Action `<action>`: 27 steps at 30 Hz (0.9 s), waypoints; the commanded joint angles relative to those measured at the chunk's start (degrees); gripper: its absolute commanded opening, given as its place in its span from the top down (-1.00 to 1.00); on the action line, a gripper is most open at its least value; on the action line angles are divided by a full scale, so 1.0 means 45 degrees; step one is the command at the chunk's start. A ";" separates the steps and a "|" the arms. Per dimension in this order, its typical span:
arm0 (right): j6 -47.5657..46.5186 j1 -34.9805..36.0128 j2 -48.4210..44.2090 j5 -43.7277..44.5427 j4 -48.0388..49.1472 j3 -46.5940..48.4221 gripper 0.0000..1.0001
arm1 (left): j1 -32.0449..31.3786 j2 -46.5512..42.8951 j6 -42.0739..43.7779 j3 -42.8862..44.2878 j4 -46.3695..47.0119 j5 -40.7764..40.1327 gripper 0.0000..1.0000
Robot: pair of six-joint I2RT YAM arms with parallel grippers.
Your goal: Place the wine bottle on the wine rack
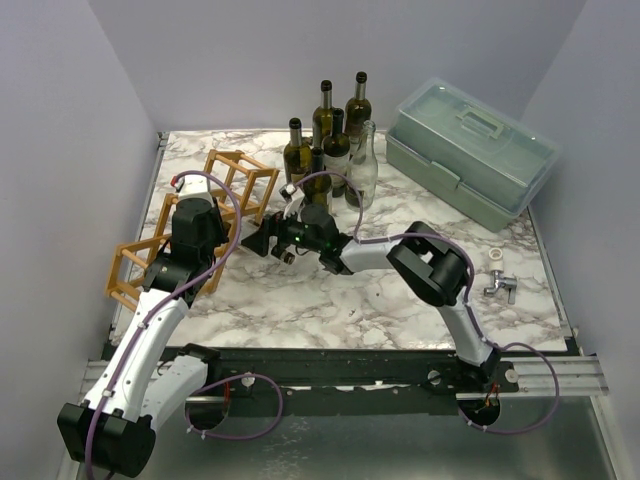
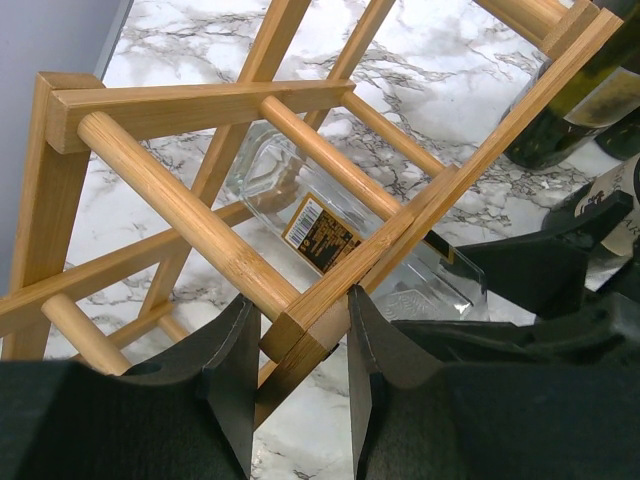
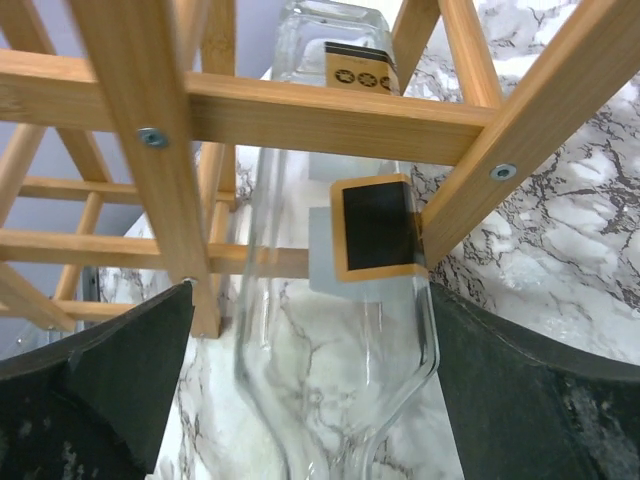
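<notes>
The left jaws clamp a wine rack [image 2: 180, 205] corner at lower centre; the right jaws stand wide, flanking the clear wine bottle [image 3: 330, 400] lying inside it.

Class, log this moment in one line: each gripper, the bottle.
left gripper: shut on wine rack | right gripper: open, straddling bottle | bottle: lying in wine rack

L gripper [image 2: 300, 345] clamped on light-brown wooden lattice wine rack [image 2: 200, 105] joint; R gripper [image 3: 310, 330] just right of rack, jaws wide apart.
</notes>
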 commanded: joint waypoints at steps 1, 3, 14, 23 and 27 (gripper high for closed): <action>-0.0885 0.0127 -0.1234 0.0352 0.0779 -0.0773 -1.00 | -0.0098 0.0004 0.0017 -0.0127 0.0233 0.0511 1.00; -0.0969 0.0156 -0.1489 0.0264 0.0512 -0.1054 -1.00 | -0.0098 0.0025 0.0017 -0.0159 0.0213 0.0416 1.00; -0.2623 0.0680 -0.3153 0.0526 -0.1596 -0.2381 -1.00 | -0.0085 0.0019 -0.0012 -0.0084 0.0232 0.0452 1.00; -0.3420 0.0924 -0.4173 0.1109 -0.3367 -0.3200 -1.00 | -0.0078 0.0115 -0.0057 -0.0122 0.0244 0.0579 1.00; -0.3367 0.1029 -0.4498 0.1209 -0.3365 -0.3557 -0.90 | -0.0080 0.0046 -0.0044 -0.0107 0.0252 0.0643 1.00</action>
